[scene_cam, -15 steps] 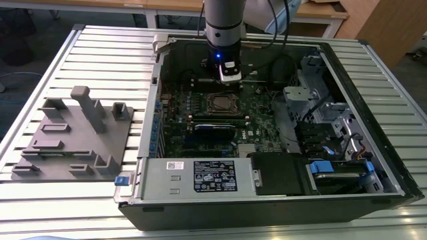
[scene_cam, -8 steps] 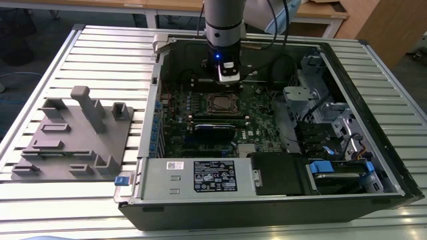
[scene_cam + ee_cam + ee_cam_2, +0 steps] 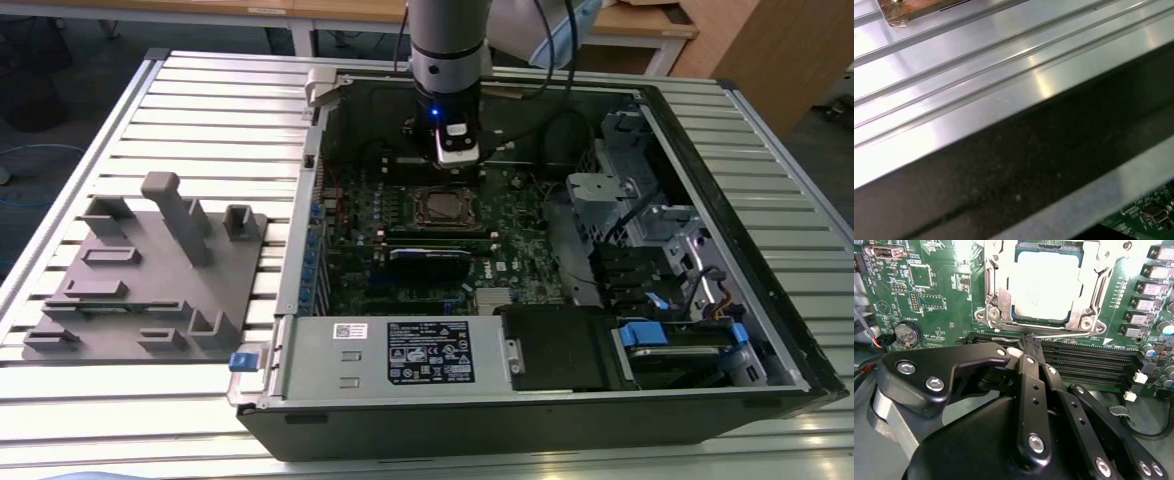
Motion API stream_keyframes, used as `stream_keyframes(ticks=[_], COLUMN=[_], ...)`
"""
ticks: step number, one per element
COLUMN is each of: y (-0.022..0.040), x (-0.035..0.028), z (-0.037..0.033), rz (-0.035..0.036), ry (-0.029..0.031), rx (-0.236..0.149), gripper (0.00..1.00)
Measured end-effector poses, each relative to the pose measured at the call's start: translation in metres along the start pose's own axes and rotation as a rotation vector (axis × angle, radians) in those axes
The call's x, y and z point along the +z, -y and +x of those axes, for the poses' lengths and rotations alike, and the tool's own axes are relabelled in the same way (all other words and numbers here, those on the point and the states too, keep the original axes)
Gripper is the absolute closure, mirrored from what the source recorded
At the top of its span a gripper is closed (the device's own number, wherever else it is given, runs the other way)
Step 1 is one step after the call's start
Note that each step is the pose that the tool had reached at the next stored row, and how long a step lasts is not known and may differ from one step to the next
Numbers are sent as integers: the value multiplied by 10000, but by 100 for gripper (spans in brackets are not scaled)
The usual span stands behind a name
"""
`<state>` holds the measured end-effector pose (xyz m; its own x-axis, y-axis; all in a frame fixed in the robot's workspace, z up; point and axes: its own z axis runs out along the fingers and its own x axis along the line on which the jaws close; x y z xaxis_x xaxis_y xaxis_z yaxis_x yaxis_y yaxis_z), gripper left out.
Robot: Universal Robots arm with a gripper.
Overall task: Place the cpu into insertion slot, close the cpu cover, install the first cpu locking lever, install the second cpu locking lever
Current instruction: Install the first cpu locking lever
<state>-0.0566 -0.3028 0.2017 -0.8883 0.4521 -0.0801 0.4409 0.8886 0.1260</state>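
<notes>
In the second wrist view the cpu (image 3: 1046, 285) lies flat in the insertion slot (image 3: 441, 205), its pale metal top showing through the window of the cpu cover (image 3: 996, 295). The cover lies down over it. A thin wire locking lever (image 3: 1064, 333) runs along the socket's edge nearest my gripper (image 3: 1031, 342). The black fingers (image 3: 1026, 390) are shut together, their tips right at this lever. In the exterior view the gripper (image 3: 455, 155) hangs inside the open computer case just behind the socket.
Long black memory slots (image 3: 1089, 362) lie between the gripper and the socket, with a coin battery (image 3: 906, 334) to one side. Drive cages (image 3: 641, 230) and a labelled power supply (image 3: 400, 355) crowd the case. A grey fixture block (image 3: 147, 270) sits on the slatted table (image 3: 954, 75).
</notes>
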Motion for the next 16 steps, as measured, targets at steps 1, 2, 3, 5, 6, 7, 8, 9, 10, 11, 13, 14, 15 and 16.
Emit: stream_keyframes(ticks=[1, 2, 3, 5, 6, 7, 8, 9, 10, 11, 13, 14, 15, 16], y=[0, 0, -1, -2, -4, -6, -6, -7, -10, -14, -22, -27, -31, -36], x=[2, 4, 6, 9, 10, 13, 16, 17, 19, 20, 21, 22, 22, 23], z=[1, 1, 2, 3, 4, 5, 6, 7, 8, 10, 14, 17, 19, 21], rz=[17, 38, 62, 109, 127, 145, 170, 199, 219, 229, 246, 256, 263, 270], ry=[8, 20, 32, 55, 63, 74, 89, 102, 112, 117, 127, 132, 136, 140], rx=[8, 14, 19, 22, 24, 24, 25, 27, 29, 29, 28, 28, 31, 35], gripper=[90, 90, 90, 90, 90, 90, 90, 90, 90, 90, 90, 90, 90, 90])
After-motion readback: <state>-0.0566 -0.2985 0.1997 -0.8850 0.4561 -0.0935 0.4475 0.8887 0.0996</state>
